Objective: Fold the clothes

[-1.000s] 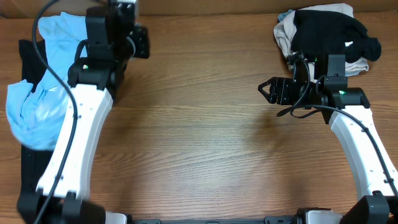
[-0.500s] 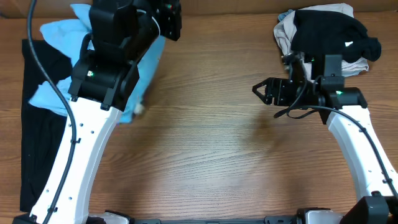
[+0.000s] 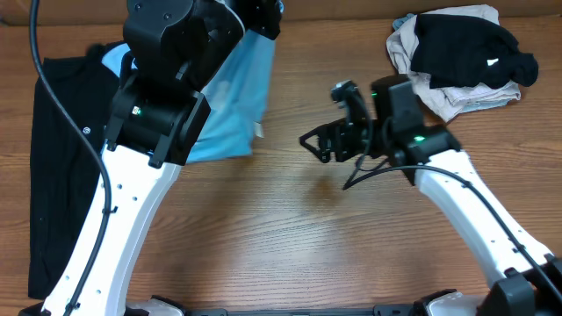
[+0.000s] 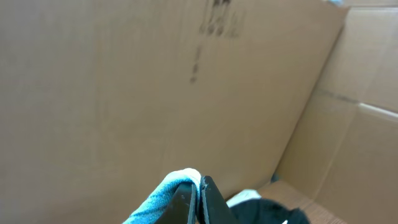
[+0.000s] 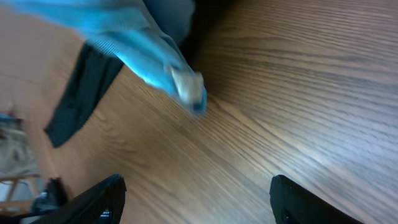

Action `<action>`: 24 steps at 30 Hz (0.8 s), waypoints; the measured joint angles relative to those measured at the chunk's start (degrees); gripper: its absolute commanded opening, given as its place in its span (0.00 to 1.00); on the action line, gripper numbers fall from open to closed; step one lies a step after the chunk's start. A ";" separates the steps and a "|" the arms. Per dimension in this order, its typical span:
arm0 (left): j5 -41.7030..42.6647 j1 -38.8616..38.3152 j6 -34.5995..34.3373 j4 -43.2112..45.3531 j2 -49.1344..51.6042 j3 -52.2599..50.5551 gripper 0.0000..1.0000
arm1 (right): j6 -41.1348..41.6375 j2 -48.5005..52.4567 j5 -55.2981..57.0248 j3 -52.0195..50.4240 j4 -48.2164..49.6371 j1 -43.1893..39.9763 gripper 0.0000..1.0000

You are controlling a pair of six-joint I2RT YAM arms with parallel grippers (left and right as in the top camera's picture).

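Hanging from the left pincer (image 4: 198, 186), the light blue T-shirt (image 3: 235, 96) drapes down in the upper left of the overhead frame, partly hidden behind the raised left arm. In the left wrist view the pincer's two fingers are pressed together on a fold of the blue cloth, with a cardboard wall (image 4: 155, 81) filling the frame behind them. The shirt's lower edge falls toward the wooden desk (image 3: 290, 237); whether it touches the wood cannot be told.

A long black garment (image 3: 54, 149) lies flat down the left edge of the overhead frame, partly under the shirt, a small white mark on it.

The right pincer (image 5: 198, 183) sits near the middle of the overhead frame, turned toward the shirt, its fingers spread wide and holding nothing. In its own wrist view a corner of the blue shirt dangles at upper left, above the fingers.

A heap of clothes (image 3: 461, 53), black on pale beige, rests in the upper right corner.
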 measured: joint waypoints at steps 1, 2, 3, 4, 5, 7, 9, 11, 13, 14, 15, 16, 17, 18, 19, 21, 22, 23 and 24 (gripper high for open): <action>0.11 -0.50 -0.15 0.09 0.02 0.85 0.04 | 0.17 0.68 1.49 0.00 0.96 1.20 0.79; 0.15 -0.85 -0.35 0.13 0.02 1.66 0.04 | 0.37 1.09 2.60 0.00 1.46 2.01 0.80; 0.17 -1.22 -0.63 0.13 0.02 2.54 0.04 | 0.72 1.77 4.22 0.00 2.25 2.99 0.80; 0.15 -1.49 -0.74 0.13 0.02 3.17 0.04 | 1.01 2.36 5.44 0.00 2.73 3.72 0.81; 0.24 -1.84 -0.94 0.13 0.02 4.42 0.04 | 1.22 2.82 6.25 0.00 2.97 4.13 0.81; 0.37 -2.16 -0.98 -0.26 0.00 6.47 0.04 | 1.51 3.56 7.39 0.00 3.32 4.57 0.83; 0.35 -2.16 -1.07 -0.92 0.00 8.22 0.04 | 1.62 3.89 8.24 0.00 3.41 4.72 0.84; 0.35 -2.16 -1.18 -1.40 0.00 9.55 0.04 | 1.77 3.93 8.85 0.00 4.07 4.74 0.84; 0.46 -2.16 -1.27 -1.86 0.00 10.40 0.04 | 1.88 3.98 9.62 0.00 5.11 4.74 0.67; 0.66 -2.16 -1.36 -2.08 0.00 10.67 0.04 | 1.92 4.11 10.19 0.00 5.40 4.74 0.47; 0.83 -2.16 -1.38 -2.29 0.00 10.84 0.04 | 2.03 4.26 10.58 0.00 5.49 4.74 0.25; 0.92 -2.16 -1.38 -2.47 0.00 10.88 0.04 | 1.81 4.61 11.30 0.00 5.27 4.74 0.10; 0.96 -2.16 -1.38 -2.69 0.00 10.88 0.04 | 1.88 4.90 11.61 0.00 5.05 4.74 0.04; 0.92 -2.16 -1.38 -3.15 0.00 10.88 0.04 | 1.90 5.14 12.02 0.00 4.46 4.72 0.04; 0.74 -2.14 -1.38 -3.76 0.00 10.88 0.04 | 2.08 5.29 12.41 0.00 3.61 4.66 0.04; -0.09 -2.05 -1.36 -4.87 -0.04 10.88 0.04 | 2.54 5.27 12.68 0.04 1.33 4.31 0.04; -0.76 -1.88 -1.31 -5.55 -0.13 10.88 0.04 | 2.64 5.14 12.81 0.26 -0.35 4.04 0.04; -1.62 -1.46 -1.29 -6.32 -0.28 10.88 0.04 | 2.78 4.96 12.94 0.70 -2.71 3.67 0.04; -2.91 -0.85 -1.09 -7.19 -0.61 10.88 0.04 | 2.97 4.28 13.25 1.95 -6.93 2.93 0.04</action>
